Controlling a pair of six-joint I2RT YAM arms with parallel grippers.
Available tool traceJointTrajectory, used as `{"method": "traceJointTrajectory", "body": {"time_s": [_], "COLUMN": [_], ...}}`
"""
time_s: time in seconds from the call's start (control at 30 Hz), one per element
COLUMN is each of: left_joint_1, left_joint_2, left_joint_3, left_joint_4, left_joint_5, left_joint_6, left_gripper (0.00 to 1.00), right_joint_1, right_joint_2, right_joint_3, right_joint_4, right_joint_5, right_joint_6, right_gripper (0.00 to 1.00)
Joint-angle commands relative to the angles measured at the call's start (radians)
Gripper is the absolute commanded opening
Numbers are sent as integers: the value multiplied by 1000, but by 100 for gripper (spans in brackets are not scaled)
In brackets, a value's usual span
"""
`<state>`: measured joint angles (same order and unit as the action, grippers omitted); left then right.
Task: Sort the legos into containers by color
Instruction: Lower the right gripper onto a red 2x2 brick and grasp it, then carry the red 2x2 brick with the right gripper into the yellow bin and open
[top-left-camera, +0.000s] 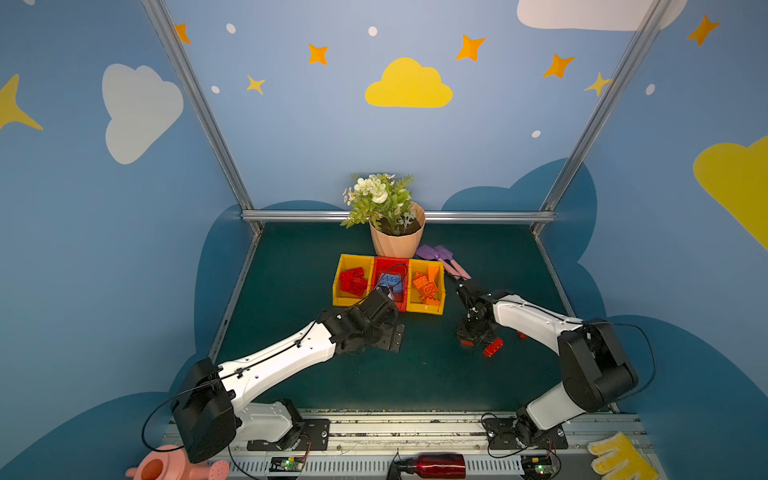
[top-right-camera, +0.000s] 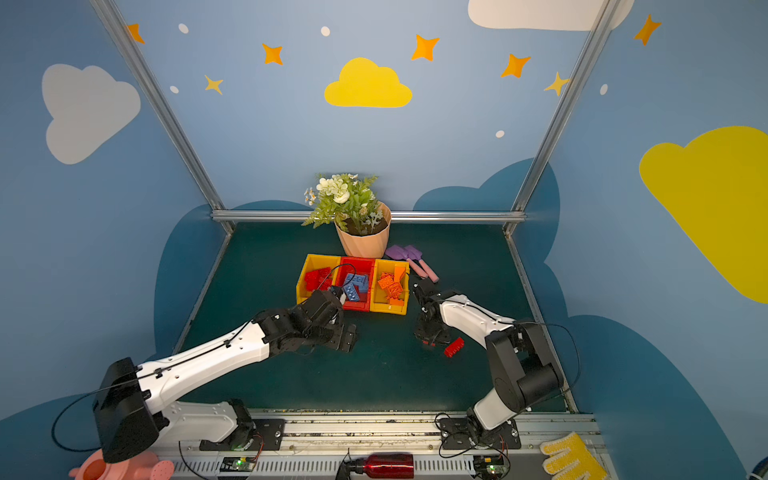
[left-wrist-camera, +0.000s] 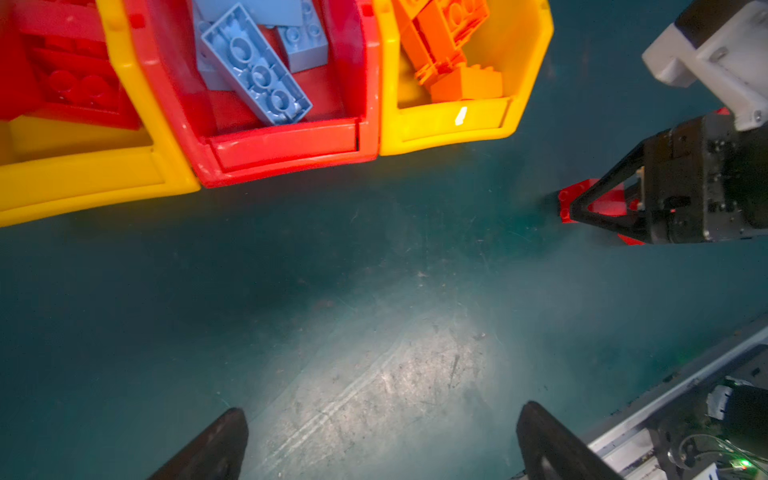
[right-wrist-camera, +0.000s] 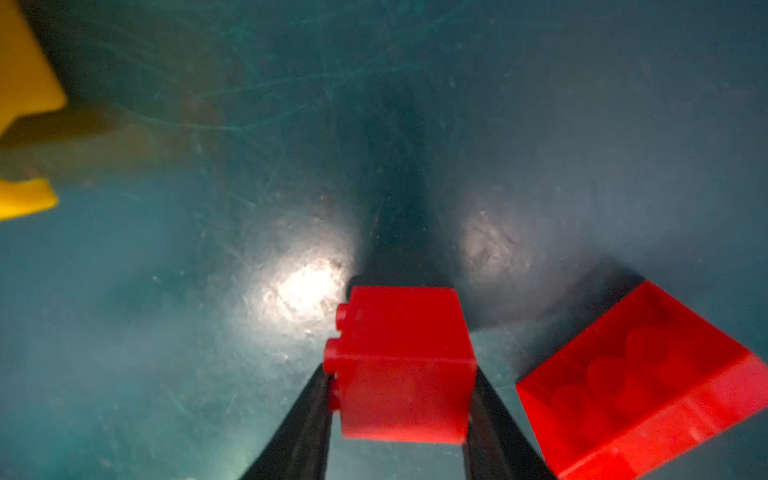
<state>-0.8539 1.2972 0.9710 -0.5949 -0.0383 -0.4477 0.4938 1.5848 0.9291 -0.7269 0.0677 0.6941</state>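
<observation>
dark green counter (top-left-camera: 415, 374) filled the lower middle of both top views. right of centre, arm bent steeply down, the right end effector (right-wrist-camera: 399, 386) pinched a small red brick (right-wrist-camera: 405, 361). next, by my judgement: lift it and cross to the leftmost yellow bin (top-left-camera: 336, 286). the left end effector (left-wrist-camera: 382, 415) hung wide and empty.

Three bins stand side by side: the left yellow bin (top-left-camera: 351, 259) holds red bricks (top-left-camera: 353, 280), the red bin (top-left-camera: 390, 261) light blue bricks (top-left-camera: 390, 283), the right yellow bin (top-left-camera: 428, 309) orange bricks (top-left-camera: 424, 286). My right gripper (right-wrist-camera: 401, 374) pinches a small red brick (right-wrist-camera: 399, 320) (studs sideways); a longer red brick (right-wrist-camera: 640, 386) lies just beside it.
</observation>
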Motion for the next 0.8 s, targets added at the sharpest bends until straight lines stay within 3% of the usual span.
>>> {"method": "traceJointTrajectory", "body": {"time_s": [0.0, 0.2, 0.3, 0.5, 0.63, 0.77], "left_joint_1": [14, 78, 136, 274, 335, 360], "left_joint_2": [-32, -87, -144, -299, -382, -424], "left_joint_3": [-17, -58, -91, -186, -206, -209], "left_joint_4": [-32, -48, -60, -61, -95, -138], "left_joint_5": [-28, -25, -26, -50, -64, -84], "left_joint_6": [-12, -53, -89, -165, -188, -202], "left_gripper": [100, 100, 100, 100, 100, 100], "right_joint_1": [-2, 56, 104, 141, 157, 198], "right_joint_2": [39, 2, -23, 24, 147, 303], "right_joint_3": [30, 183, 289, 395, 469, 650], "right_joint_4": [-43, -173, -163, 138, 350, 387], "right_joint_5": [11, -13, -91, -406, -544, -612], "right_joint_6": [-19, -31, -44, -7, 42, 14], "right_gripper": [34, 29, 30, 31, 31, 31]}}
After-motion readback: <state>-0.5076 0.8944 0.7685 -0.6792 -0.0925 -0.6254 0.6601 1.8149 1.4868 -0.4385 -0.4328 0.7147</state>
